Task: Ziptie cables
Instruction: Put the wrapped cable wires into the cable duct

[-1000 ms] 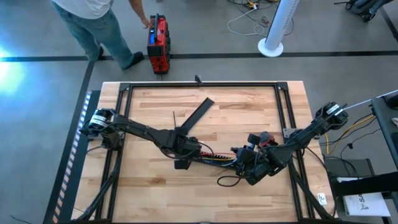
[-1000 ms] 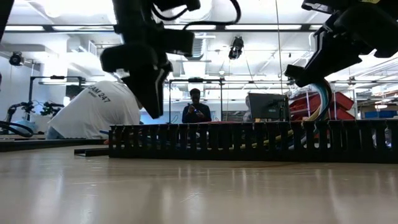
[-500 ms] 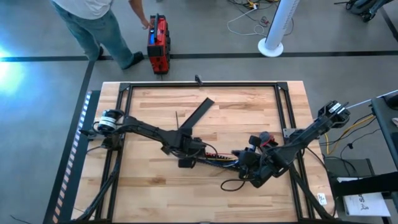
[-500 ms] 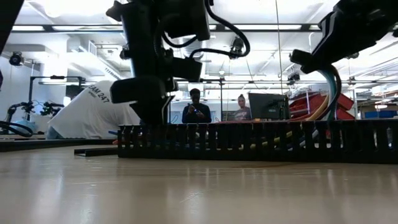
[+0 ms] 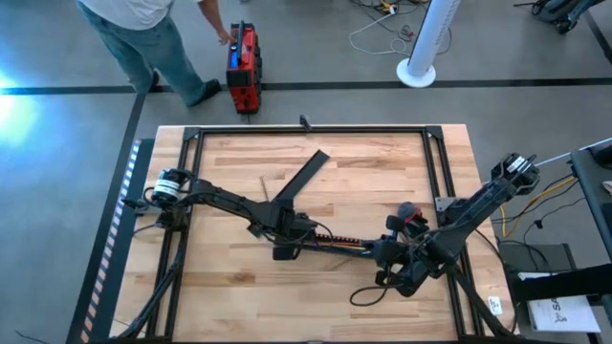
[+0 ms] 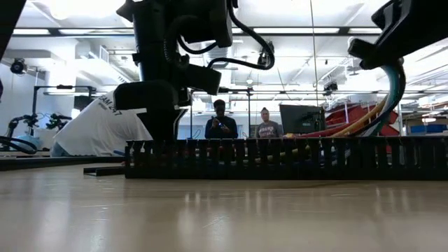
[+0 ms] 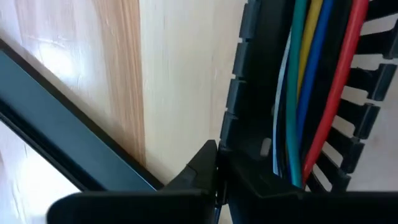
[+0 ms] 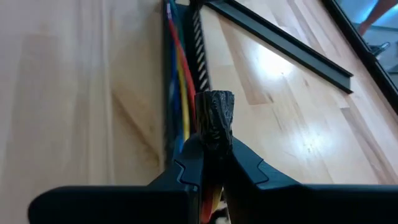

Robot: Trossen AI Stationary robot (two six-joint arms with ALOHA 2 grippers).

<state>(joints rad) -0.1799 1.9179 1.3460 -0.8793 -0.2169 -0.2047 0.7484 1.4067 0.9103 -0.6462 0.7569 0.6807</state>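
Lying in slotted black bar (image 7: 261, 93), thin coloured cables (image 7: 311, 74)

Cables (image 5: 337, 246) in slotted bar (image 6: 294, 157) mid-table, btwn both grippers.

left hand (image 5: 287, 250) clamped, right hand (image 5: 394, 270) clamped

Wooden table (image 5: 382, 172), slotted bar (image 5: 306, 177), cable-filled duct (image 6: 280, 157)
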